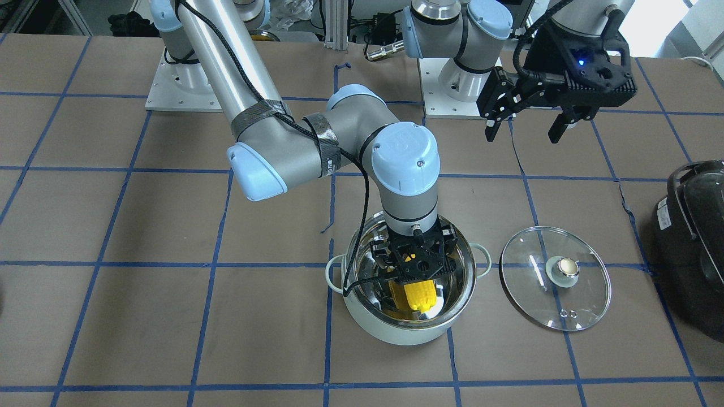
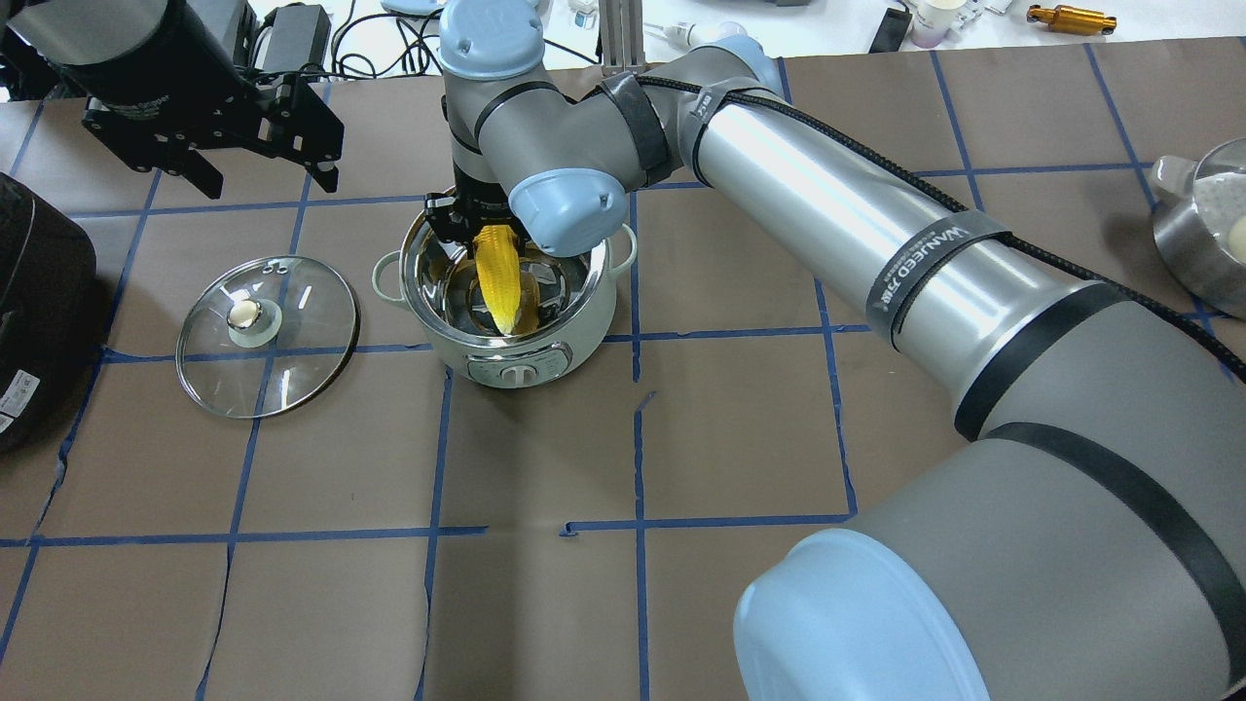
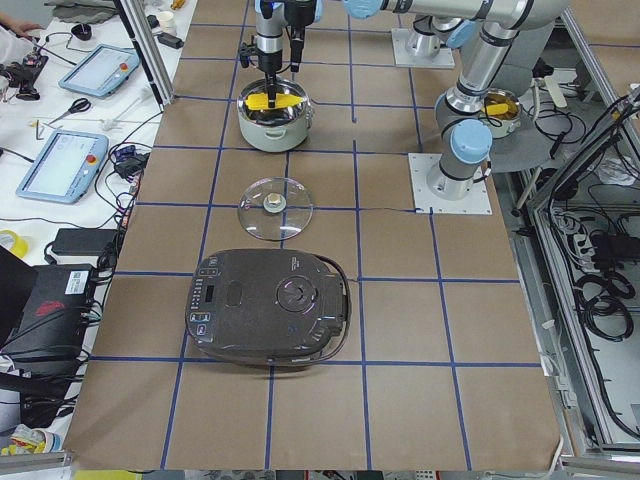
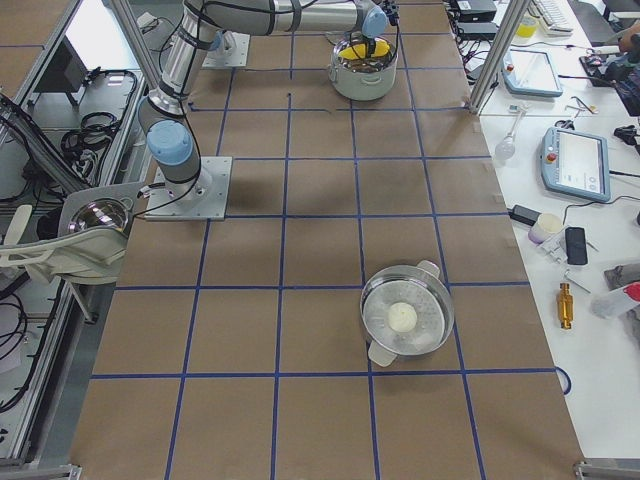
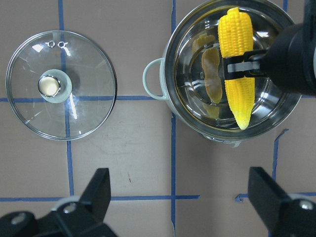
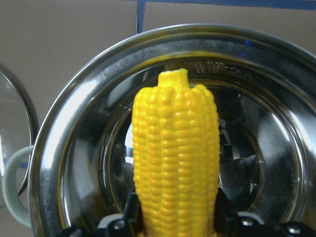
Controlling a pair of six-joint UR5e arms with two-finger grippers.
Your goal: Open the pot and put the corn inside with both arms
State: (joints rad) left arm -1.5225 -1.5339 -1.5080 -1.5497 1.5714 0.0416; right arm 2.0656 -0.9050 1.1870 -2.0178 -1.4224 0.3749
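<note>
The pale mint pot stands open mid-table, its steel inside showing. It also shows in the overhead view. My right gripper reaches down into the pot's mouth. It is letting go of the yellow corn, which lies level about at rim height. The glass lid with its pale knob lies flat on the table beside the pot. My left gripper is open and empty, raised above the table behind the lid.
A large black domed appliance sits beyond the lid at the table's left end. A steel bowl with a white item in it stands far off on my right side. The arm bases are at the back.
</note>
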